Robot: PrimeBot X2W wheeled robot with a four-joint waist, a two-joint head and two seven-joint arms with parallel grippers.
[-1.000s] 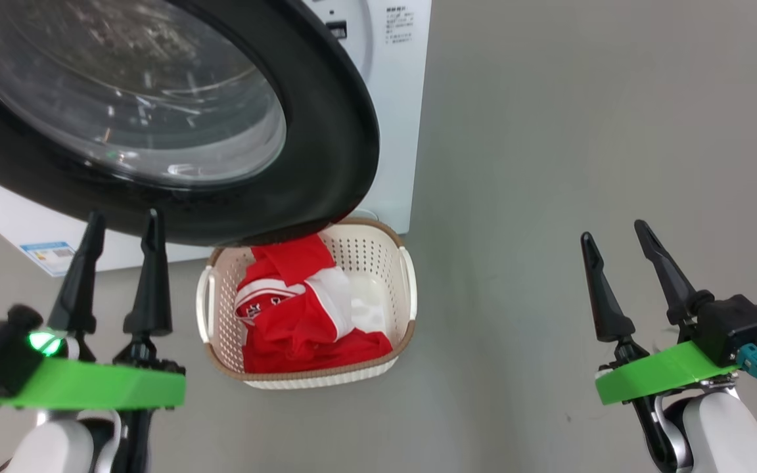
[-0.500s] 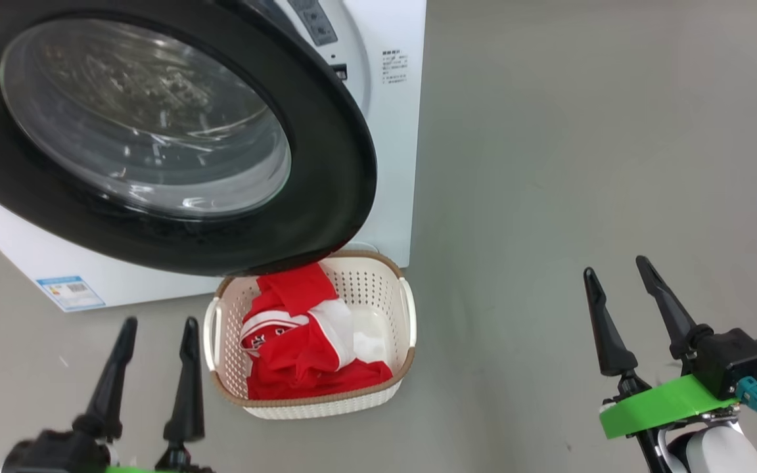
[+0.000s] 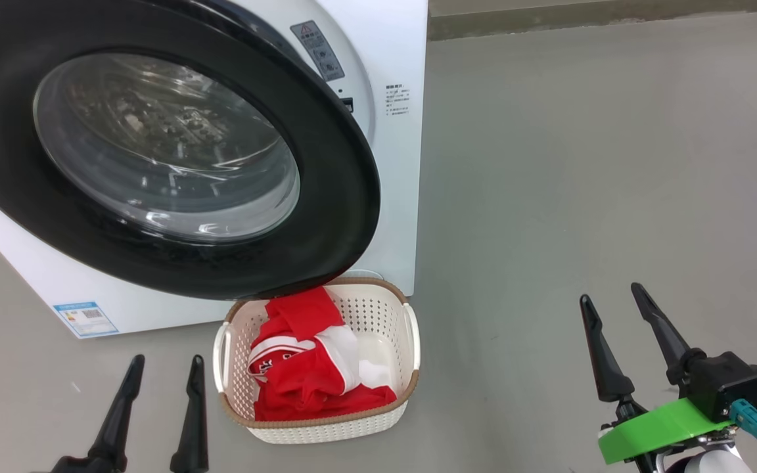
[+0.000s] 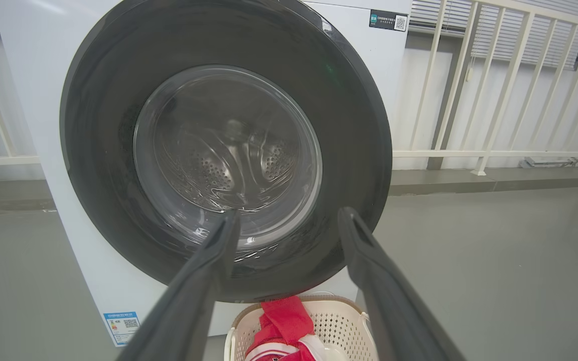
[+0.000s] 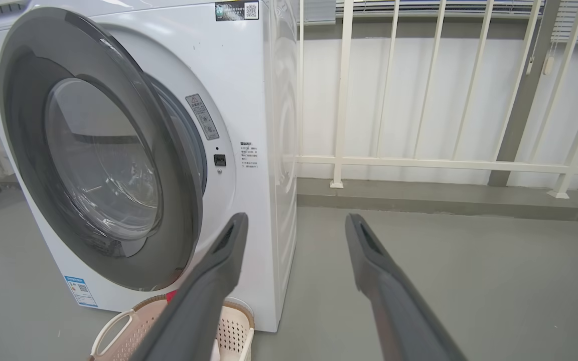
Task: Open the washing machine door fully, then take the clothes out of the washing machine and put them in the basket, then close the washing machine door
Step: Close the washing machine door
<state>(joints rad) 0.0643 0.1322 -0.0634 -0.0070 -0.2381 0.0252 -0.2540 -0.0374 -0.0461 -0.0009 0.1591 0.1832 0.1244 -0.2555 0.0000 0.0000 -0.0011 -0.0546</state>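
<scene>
I've got the door (image 3: 168, 151) ajar. It hangs on its left side, and its free right edge stands off the washer (image 3: 388, 171), so my right wrist view shows the latch slot (image 5: 219, 160) on the white front beside it. Through the glass, the left wrist view shows the steel drum (image 4: 234, 165). The clothes (image 3: 306, 374), red with white bands, lie heaped in the basket (image 3: 378, 315). The basket sits on the grey floor (image 3: 582, 164) just in front of the washer's lower right corner, its back rim under the door's bottom edge. My left gripper (image 3: 167, 361) is low, just left of the basket, fingers spread and holding nothing. My right gripper (image 3: 610, 293) is well off to the right over bare floor, also spread and holding nothing. A white railing (image 5: 419, 160) runs behind the washer.
</scene>
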